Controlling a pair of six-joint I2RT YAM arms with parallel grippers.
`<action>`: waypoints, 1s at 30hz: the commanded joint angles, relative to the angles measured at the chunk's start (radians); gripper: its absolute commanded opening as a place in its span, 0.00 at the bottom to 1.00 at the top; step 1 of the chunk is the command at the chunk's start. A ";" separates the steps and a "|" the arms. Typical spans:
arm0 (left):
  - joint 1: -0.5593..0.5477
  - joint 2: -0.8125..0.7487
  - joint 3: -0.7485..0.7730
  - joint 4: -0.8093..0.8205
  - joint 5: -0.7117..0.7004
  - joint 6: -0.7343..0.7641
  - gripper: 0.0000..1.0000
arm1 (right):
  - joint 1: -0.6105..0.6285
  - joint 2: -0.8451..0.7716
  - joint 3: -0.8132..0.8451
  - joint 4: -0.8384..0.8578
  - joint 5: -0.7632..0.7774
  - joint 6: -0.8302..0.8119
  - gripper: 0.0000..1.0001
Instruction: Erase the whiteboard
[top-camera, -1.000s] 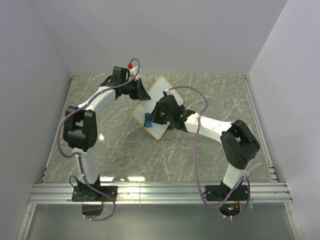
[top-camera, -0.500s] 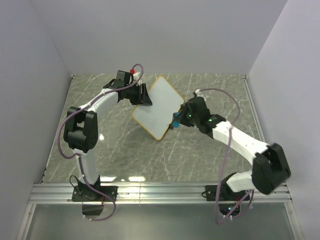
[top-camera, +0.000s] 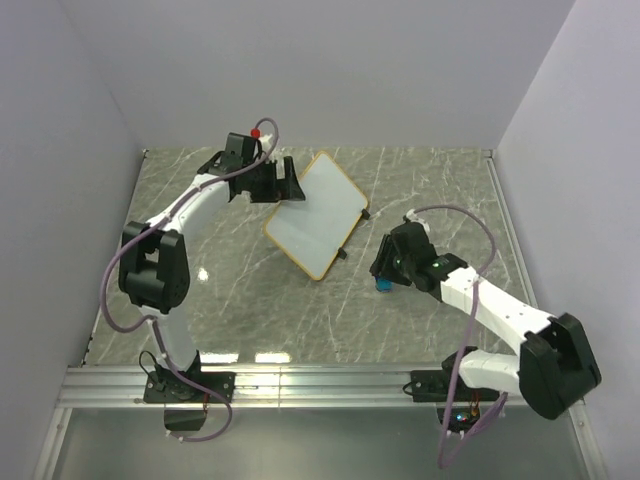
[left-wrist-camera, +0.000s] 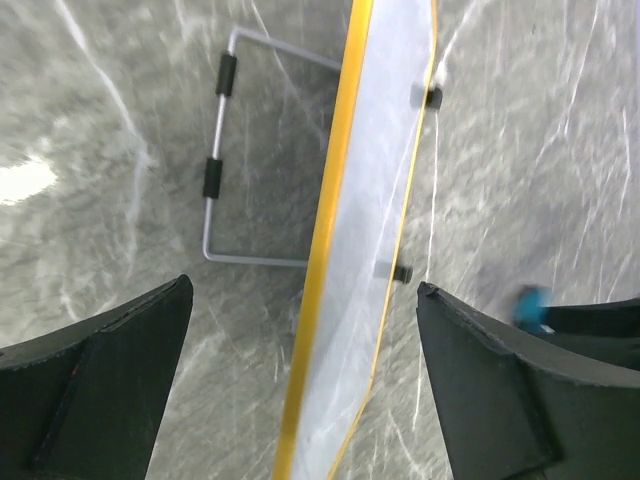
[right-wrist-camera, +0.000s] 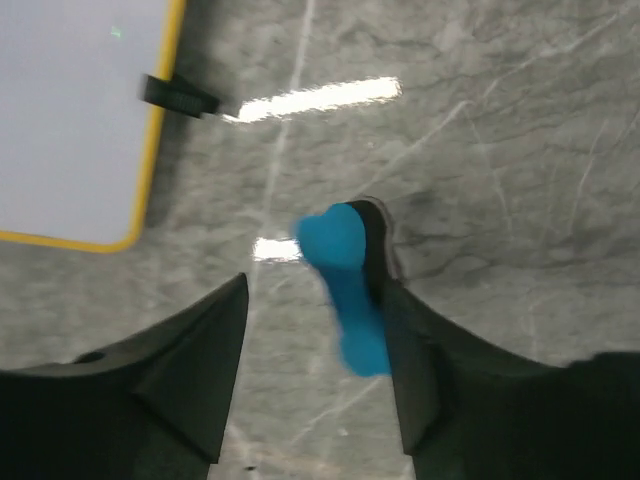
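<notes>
The whiteboard (top-camera: 315, 212) with its tan frame stands tilted on the marble table, its white face showing no marks. In the left wrist view it appears edge-on as the whiteboard (left-wrist-camera: 368, 240), between the wide-apart fingers of my left gripper (left-wrist-camera: 305, 395), which touch neither side. From above, that left gripper (top-camera: 286, 186) is at the board's upper left edge, open. My right gripper (top-camera: 384, 276) hovers low over the table to the right of the board, open. The blue bone-shaped eraser (right-wrist-camera: 352, 292) rests against the right finger (right-wrist-camera: 420, 360), with a clear gap to the left one.
A thin wire stand (left-wrist-camera: 212, 180) with black sleeves lies behind the board. A black foot (right-wrist-camera: 180, 95) sticks out from the board's frame. The eraser (top-camera: 383, 285) sits just below the right gripper in the top view. White walls enclose the table on three sides.
My left gripper has opened off the board's edge. The right arm carried the eraser off the board to the right and down toward the table, and its jaws have opened.
</notes>
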 joint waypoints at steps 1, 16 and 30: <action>-0.001 -0.087 0.064 -0.021 -0.077 -0.021 0.99 | -0.007 0.075 0.021 0.018 0.031 -0.052 0.65; 0.003 -0.509 -0.089 -0.129 -0.433 -0.053 0.99 | -0.006 -0.250 0.198 -0.179 0.096 -0.087 0.83; 0.005 -0.814 -0.408 -0.127 -0.509 -0.128 0.99 | -0.006 -0.651 0.287 -0.346 0.152 -0.048 1.00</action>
